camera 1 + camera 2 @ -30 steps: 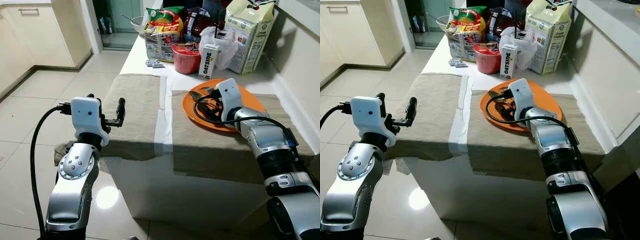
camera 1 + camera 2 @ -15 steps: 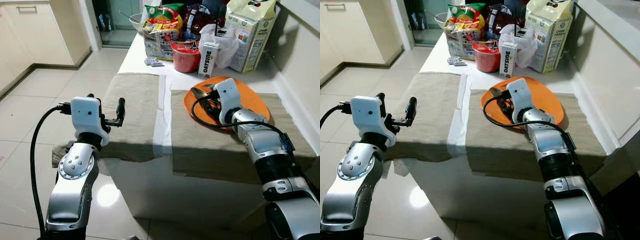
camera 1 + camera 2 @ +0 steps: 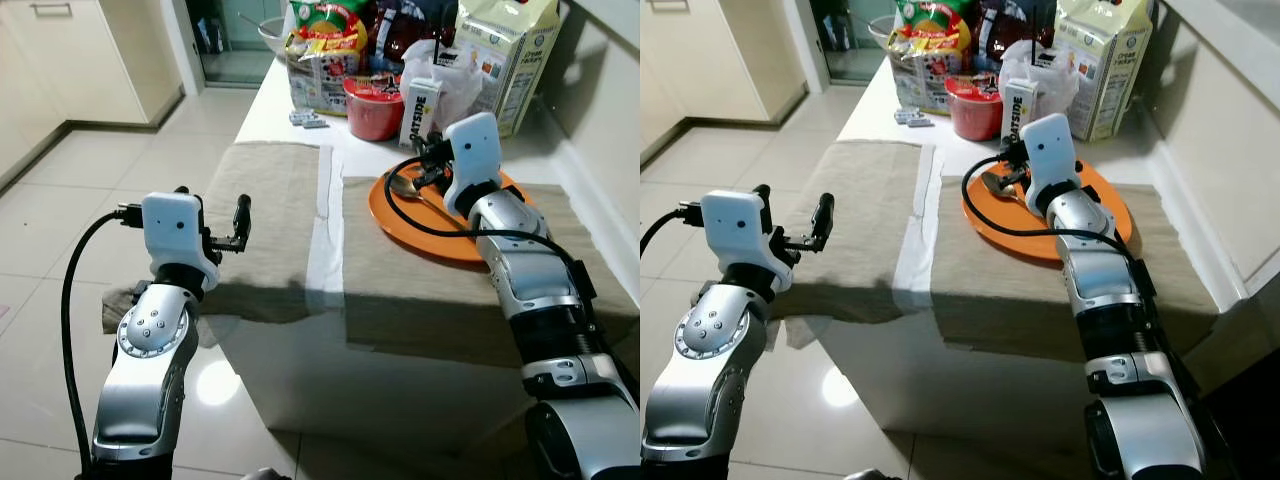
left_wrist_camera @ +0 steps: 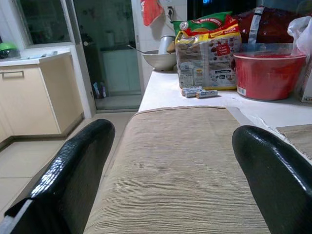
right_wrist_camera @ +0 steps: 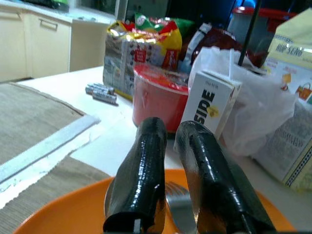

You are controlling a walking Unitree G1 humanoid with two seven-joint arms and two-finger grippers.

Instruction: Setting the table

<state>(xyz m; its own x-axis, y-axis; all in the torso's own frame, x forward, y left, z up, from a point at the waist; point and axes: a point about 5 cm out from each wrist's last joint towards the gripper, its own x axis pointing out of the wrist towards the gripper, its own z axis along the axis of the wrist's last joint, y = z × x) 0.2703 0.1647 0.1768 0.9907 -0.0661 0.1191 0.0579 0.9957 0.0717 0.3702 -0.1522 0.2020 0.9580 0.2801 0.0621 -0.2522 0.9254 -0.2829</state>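
Observation:
An orange plate (image 3: 420,244) rests on the right beige placemat (image 3: 420,295). A metal spoon (image 3: 403,186) lies in the plate at its far left side. My right gripper (image 3: 432,162) hovers over the plate's far edge, tilted up toward the red bowl (image 5: 156,97), and it is shut. In the right wrist view the spoon (image 5: 111,200) sits on the plate below the fingers (image 5: 146,165), not between them. My left gripper (image 3: 212,215) is open at the near left edge of the empty left placemat (image 4: 180,161).
At the back of the counter stand a red bowl (image 3: 372,112), an Oatside carton (image 3: 417,112), snack bags (image 3: 325,50), a large paper bag (image 3: 505,55) and small batteries (image 3: 308,122). A wall runs along the right. Tiled floor lies to the left.
My right gripper has lifted off the plate and moved toward its far edge, tilting upward. The spoon stays on the plate. The left arm has not moved.

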